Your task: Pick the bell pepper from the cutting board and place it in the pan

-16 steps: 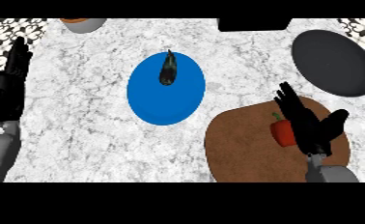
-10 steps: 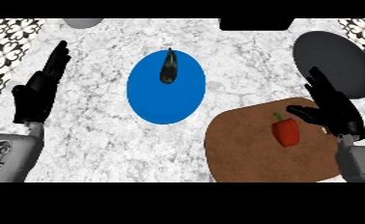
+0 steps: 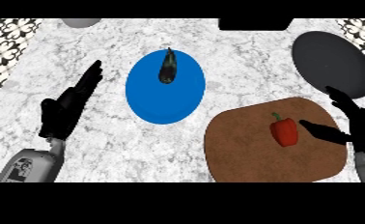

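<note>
A red bell pepper (image 3: pixel 284 131) with a green stem lies on the brown cutting board (image 3: pixel 242 155) at the lower right. My right hand (image 3: pixel 342 121) is open just right of the pepper, thumb pointing at it, fingers pointing up toward the pan. It does not hold the pepper. The dark grey pan (image 3: pixel 329 63) lies at the upper right, above that hand. My left hand (image 3: pixel 70 105) is open at the left over the marble counter, fingers straight and pointing up.
A blue plate (image 3: pixel 165 95) in the middle of the counter carries a dark eggplant (image 3: pixel 168 67) near its top. A grey dish (image 3: pixel 80 22) shows at the top left edge and a black object (image 3: pixel 255 23) at the top right.
My right hand slid off the pepper to the right, so the pepper now shows whole. My left hand came in from the left edge toward the counter's middle.
</note>
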You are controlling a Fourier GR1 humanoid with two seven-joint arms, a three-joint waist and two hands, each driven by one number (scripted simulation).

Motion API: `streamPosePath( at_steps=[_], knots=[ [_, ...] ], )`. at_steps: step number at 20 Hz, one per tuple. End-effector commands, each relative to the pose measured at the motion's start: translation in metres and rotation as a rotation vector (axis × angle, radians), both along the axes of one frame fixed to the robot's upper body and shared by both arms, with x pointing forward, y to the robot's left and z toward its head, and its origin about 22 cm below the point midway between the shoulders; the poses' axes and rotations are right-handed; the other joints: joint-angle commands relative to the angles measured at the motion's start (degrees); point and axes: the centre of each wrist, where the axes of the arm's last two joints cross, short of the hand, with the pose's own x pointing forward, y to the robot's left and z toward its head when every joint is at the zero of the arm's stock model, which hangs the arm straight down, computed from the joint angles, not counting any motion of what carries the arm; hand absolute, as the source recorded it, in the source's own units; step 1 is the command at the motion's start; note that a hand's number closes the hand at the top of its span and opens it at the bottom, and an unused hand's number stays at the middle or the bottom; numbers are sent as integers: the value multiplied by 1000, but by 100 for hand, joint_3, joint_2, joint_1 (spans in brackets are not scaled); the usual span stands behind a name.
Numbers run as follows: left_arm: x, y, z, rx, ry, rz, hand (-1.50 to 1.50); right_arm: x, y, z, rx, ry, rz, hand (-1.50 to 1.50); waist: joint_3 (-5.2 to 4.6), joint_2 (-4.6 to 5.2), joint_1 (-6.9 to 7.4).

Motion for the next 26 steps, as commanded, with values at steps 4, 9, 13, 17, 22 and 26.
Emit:
streamPosePath(
  at_steps=[4,9,13,17,22,26],
  knots=[
    [-5,-1,-4,-14,22,-22,0,-1,0,25,-191,282,106,-150,-8,-17,-25],
    [2,-19,0,-18,13,-34,0,33,16,68,-345,482,161,-150,-9,9,45],
    [-2,-13,10,-18,14,-51,0,55,42,99,-400,707,249,-150,-20,-5,191],
    [4,-21,10,0,22,-55,0,86,75,104,-355,882,334,-150,-5,32,201],
    [-12,-11,5,-7,33,-39,0,102,108,108,-329,1006,387,-150,0,-5,100],
    [-7,-14,7,-16,20,-21,0,106,124,102,-367,1040,358,-150,2,-3,56]
  ],
)
